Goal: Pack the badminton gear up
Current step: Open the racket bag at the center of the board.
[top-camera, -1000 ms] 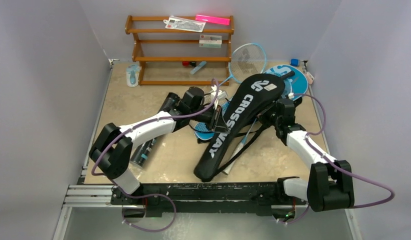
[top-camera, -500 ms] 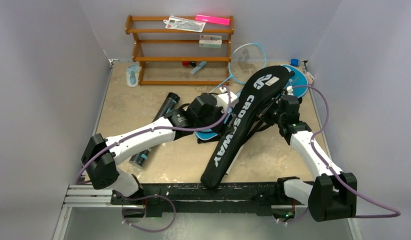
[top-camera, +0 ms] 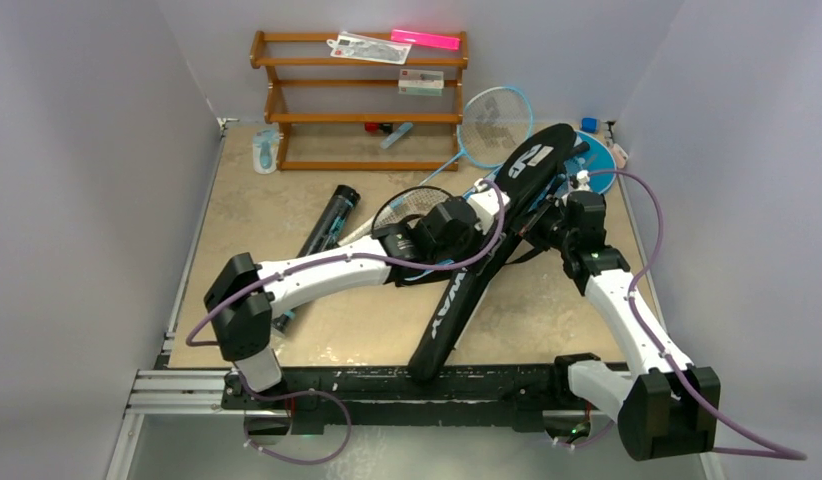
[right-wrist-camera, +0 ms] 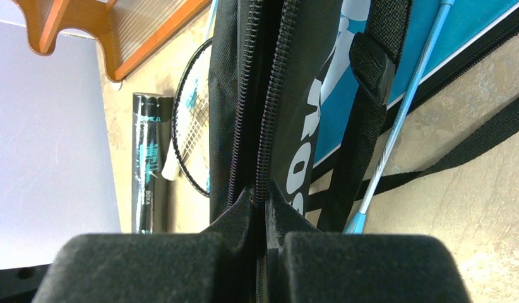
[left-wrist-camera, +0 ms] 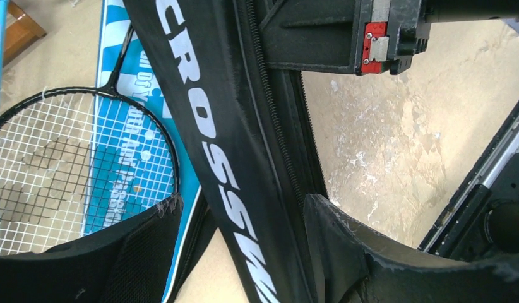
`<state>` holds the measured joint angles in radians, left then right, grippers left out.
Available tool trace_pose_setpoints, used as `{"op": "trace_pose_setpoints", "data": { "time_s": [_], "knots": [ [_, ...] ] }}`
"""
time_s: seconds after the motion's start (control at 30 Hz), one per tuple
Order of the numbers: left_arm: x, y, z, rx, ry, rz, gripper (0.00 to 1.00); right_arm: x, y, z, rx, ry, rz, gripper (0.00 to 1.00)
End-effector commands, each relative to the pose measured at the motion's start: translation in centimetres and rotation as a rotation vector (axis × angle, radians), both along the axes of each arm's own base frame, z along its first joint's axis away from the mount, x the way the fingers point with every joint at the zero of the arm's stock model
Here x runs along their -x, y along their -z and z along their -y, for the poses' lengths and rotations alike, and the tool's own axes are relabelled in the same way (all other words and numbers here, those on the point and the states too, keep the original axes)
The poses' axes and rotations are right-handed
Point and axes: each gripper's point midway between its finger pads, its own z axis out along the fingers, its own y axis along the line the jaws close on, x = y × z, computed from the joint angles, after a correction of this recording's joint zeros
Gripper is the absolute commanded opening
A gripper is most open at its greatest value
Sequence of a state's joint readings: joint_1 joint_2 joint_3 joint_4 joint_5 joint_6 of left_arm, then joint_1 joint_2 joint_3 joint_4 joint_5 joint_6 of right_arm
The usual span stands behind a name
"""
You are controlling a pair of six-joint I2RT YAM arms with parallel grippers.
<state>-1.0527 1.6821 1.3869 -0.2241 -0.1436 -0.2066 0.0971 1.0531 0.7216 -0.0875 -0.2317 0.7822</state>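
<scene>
The black "CROSSWAY" racket cover (top-camera: 467, 270) stands tilted up on its edge across the table's middle. My right gripper (top-camera: 549, 222) is shut on its zipper edge (right-wrist-camera: 264, 189). My left gripper (top-camera: 487, 214) is open, and the cover (left-wrist-camera: 232, 158) runs between its two fingers (left-wrist-camera: 370, 252). A black racket (left-wrist-camera: 55, 158) lies on the blue racket cover (left-wrist-camera: 149, 120) to the left of the black one. A light-blue racket (top-camera: 495, 125) lies near the rack. The long black tube (top-camera: 327, 225) lies at the left.
The brown wooden rack (top-camera: 362, 100) stands at the back with packets and a pink bar on top. A small light-blue and white item (top-camera: 265, 150) lies left of it. The black cover's strap (right-wrist-camera: 364, 126) hangs beside the light-blue racket shaft (right-wrist-camera: 399, 120). Grey walls close both sides.
My left gripper has opened and swung right onto the black cover. The right arm has raised the cover, turning it from lying flat up onto its edge.
</scene>
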Motion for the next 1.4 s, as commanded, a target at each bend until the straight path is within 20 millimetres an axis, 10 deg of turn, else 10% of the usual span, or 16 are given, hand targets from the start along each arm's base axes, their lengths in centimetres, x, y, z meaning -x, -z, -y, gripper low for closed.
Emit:
{"op": "trace_pose_setpoints", "data": {
  "time_s": [0.0, 0.4, 0.53, 0.7, 0.77, 1.07, 1.37],
  "knots": [
    [-0.8, -1.6, 1.9, 0.039, -0.041, 0.033, 0.68, -0.5, -3.4, -0.8, -0.04, -0.034, 0.083, 0.0],
    [-2.2, 2.1, 1.8, -0.13, -0.12, 0.032, 0.54, -0.2, -3.7, -1.0, -0.049, -0.042, 0.09, 0.0],
    [-3.1, 3.3, 0.7, -0.192, -0.18, 0.029, 0.06, 0.3, -3.4, -0.4, -0.015, -0.03, 0.074, 0.0],
    [-3.5, -0.7, -1.6, -0.165, -0.235, 0.052, 0.0, 1.0, -3.0, 0.3, 0.027, -0.013, 0.048, 0.06],
    [-3.6, -2.3, -3.4, -0.145, -0.249, 0.027, 0.0, 1.1, -3.4, 0.1, 0.039, -0.047, 0.069, 0.27],
    [-3.6, -7.6, -12.5, -0.047, -0.321, -0.049, 0.0, 3.1, -9.0, -4.2, -0.031, -0.376, 0.326, 0.48],
    [-2.5, -14.7, -19.7, 0.071, -0.414, 0.007, 0.0, 2.1, -13.2, -3.8, 0.016, -0.356, 0.431, 0.51]
  ]
}}
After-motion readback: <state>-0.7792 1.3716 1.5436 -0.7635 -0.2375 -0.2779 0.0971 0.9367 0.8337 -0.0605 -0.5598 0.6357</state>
